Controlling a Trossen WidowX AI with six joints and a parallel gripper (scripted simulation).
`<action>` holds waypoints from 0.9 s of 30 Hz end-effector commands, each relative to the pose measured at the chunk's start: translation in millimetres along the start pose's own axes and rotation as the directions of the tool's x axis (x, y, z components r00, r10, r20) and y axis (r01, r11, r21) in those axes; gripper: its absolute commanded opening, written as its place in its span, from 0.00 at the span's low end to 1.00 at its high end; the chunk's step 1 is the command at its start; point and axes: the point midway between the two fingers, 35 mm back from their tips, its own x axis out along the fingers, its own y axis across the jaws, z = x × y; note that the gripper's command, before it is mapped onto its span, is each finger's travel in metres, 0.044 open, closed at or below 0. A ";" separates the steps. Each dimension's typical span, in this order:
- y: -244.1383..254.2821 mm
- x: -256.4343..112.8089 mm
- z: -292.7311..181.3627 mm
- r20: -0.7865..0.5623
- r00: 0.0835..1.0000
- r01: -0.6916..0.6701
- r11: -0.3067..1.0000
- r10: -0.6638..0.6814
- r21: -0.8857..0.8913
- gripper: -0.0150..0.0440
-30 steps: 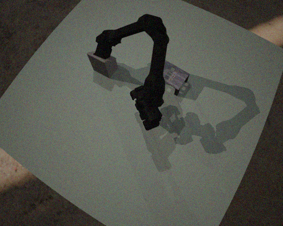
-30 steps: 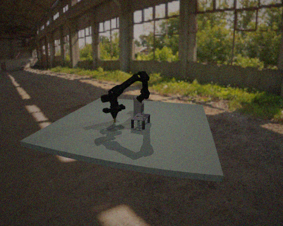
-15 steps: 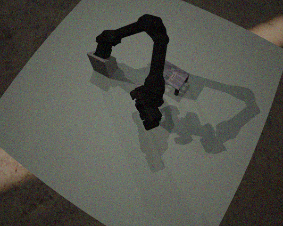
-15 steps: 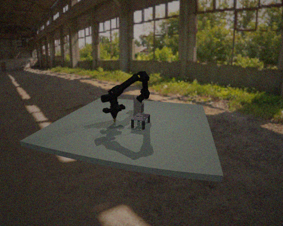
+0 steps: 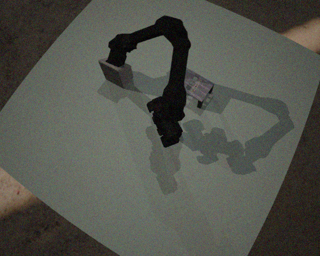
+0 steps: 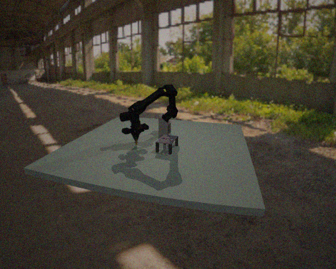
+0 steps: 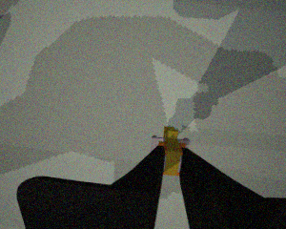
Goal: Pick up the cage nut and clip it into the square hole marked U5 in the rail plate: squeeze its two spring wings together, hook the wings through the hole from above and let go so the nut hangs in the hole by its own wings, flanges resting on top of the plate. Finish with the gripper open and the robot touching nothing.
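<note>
One gripper (image 6: 136, 142) (image 7: 171, 153), black, tapered, closed on the yellow, blocky cage nut (image 7: 172, 150); nut above a matte grey-green tabletop (image 5: 99, 170) (image 6: 208, 174) (image 7: 95, 62). Rail plate (image 5: 200, 87) (image 6: 166, 140): flat, purplish, dark-legged, at two o'clock from gripper.

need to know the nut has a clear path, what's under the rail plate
Dark legs hold the rail plate above the tabletop, with shadow beneath. The arm covers part in the top view.
</note>
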 end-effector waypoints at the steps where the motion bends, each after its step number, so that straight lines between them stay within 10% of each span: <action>1: -4.2 -25.4 0.0 -0.002 1.000 0.019 1.000 -0.019 -0.002 0.30; 27: 1.4 -101.9 -4.9 0.002 1.000 0.011 1.000 -0.010 -0.011 0.30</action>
